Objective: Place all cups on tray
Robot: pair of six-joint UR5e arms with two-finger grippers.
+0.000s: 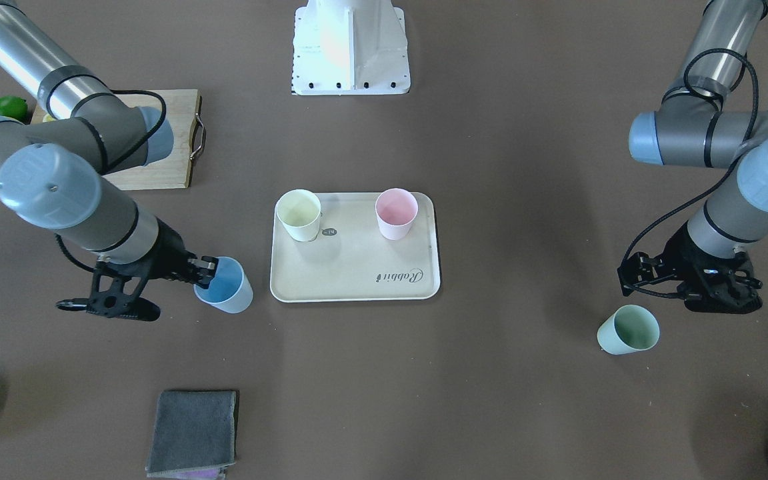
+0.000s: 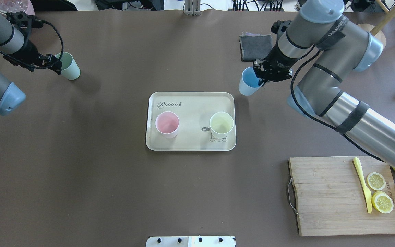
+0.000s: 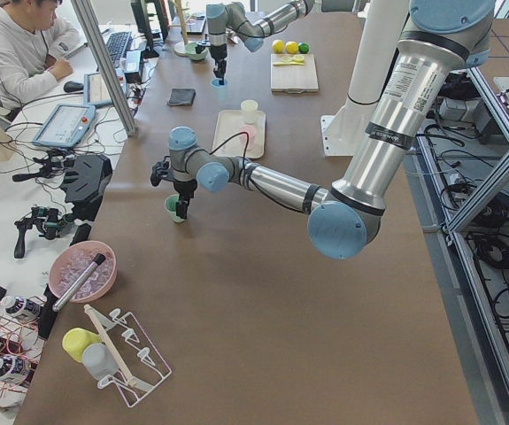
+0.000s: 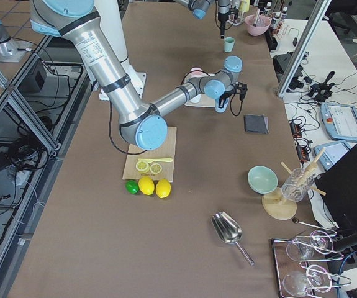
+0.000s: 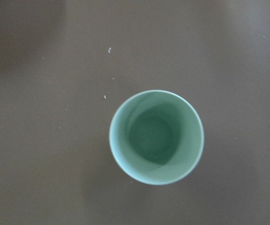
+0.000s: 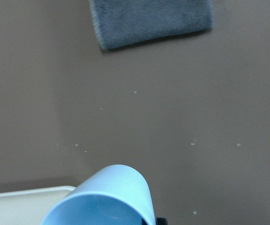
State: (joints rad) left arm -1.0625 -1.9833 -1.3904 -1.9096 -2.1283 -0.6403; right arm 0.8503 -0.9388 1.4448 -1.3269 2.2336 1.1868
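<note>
Light-blue plastic tumbler (image 2: 247,84), rim pinched by right gripper (image 2: 260,81), 2 o'clock off cream rectangular tray (image 2: 190,103) seen overhead; left gripper (image 2: 55,64) over mint-green tumbler (image 2: 71,68), can't tell its grip.

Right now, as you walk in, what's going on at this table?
The right gripper is shut on the rim of the light blue plastic cup, holding it just beside the cream rectangular tray. The pink cup and the pale yellow cup stand upright on that tray. The left gripper hangs by the mint green cup, which stands on the brown table, ungripped.
</note>
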